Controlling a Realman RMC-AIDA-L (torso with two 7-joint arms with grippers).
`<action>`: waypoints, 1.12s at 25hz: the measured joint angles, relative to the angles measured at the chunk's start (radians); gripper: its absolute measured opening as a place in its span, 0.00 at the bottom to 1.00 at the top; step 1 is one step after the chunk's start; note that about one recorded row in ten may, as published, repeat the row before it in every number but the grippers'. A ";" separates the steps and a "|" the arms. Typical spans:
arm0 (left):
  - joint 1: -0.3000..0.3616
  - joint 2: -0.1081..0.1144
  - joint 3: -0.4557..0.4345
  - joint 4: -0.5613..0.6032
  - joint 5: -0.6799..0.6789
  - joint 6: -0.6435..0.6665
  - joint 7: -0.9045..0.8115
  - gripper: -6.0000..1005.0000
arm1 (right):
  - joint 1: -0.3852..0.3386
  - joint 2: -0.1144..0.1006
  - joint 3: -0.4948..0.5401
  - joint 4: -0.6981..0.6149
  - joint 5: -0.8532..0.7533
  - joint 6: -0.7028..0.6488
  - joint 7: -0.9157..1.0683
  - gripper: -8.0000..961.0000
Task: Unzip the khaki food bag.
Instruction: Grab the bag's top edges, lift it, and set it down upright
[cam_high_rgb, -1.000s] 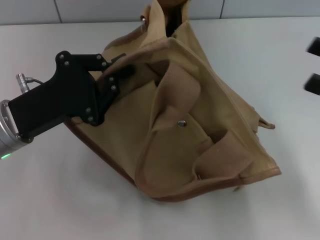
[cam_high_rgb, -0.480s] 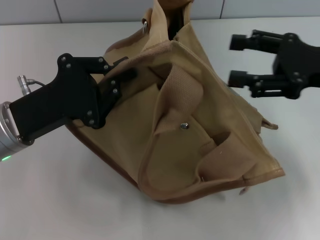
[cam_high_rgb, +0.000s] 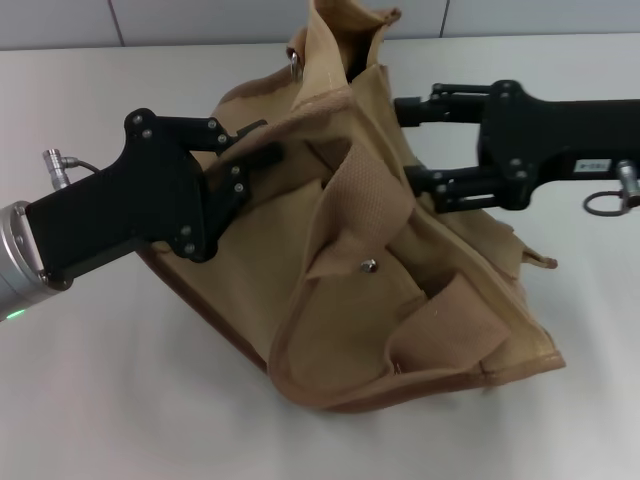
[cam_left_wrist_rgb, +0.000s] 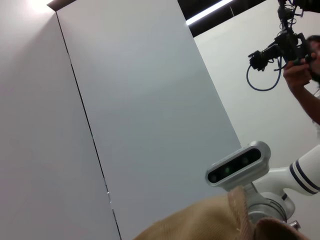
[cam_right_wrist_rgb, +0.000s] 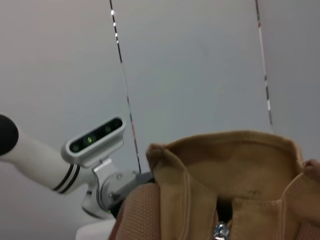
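The khaki food bag (cam_high_rgb: 380, 300) lies tilted on the white table, with its front pocket and silver snap (cam_high_rgb: 367, 265) facing up. A wide webbing handle (cam_high_rgb: 365, 190) folds across its front. My left gripper (cam_high_rgb: 256, 146) is shut on the bag's upper left edge. My right gripper (cam_high_rgb: 408, 143) reaches in from the right and is open, its two fingers spread wide against the bag's upper right side. The right wrist view shows the bag's top (cam_right_wrist_rgb: 235, 165) from close up, with a small metal zip pull (cam_right_wrist_rgb: 218, 231) at the seam. Tan fabric (cam_left_wrist_rgb: 210, 220) fills the bottom of the left wrist view.
The white table (cam_high_rgb: 90, 400) ends at a grey panelled wall (cam_high_rgb: 200, 20) behind the bag. A cable loop (cam_high_rgb: 603, 205) hangs from the right arm. The robot's right arm (cam_left_wrist_rgb: 240, 162) and a person holding a black jointed device show in the left wrist view.
The right gripper has come in from the right edge to the bag's upper right side, fingers spread. The left gripper has kept its hold and barely moved, and the bag has shifted a little.
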 joint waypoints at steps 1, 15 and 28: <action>0.000 0.000 0.000 0.001 0.000 0.000 0.000 0.06 | 0.000 0.000 0.000 0.000 0.000 0.000 0.000 0.83; -0.010 -0.002 0.007 0.003 0.001 0.001 -0.001 0.06 | -0.004 0.000 -0.140 -0.076 0.021 0.010 0.067 0.60; -0.029 -0.002 0.012 0.004 -0.003 0.000 -0.013 0.06 | -0.287 -0.001 -0.133 -0.409 0.216 -0.109 0.098 0.61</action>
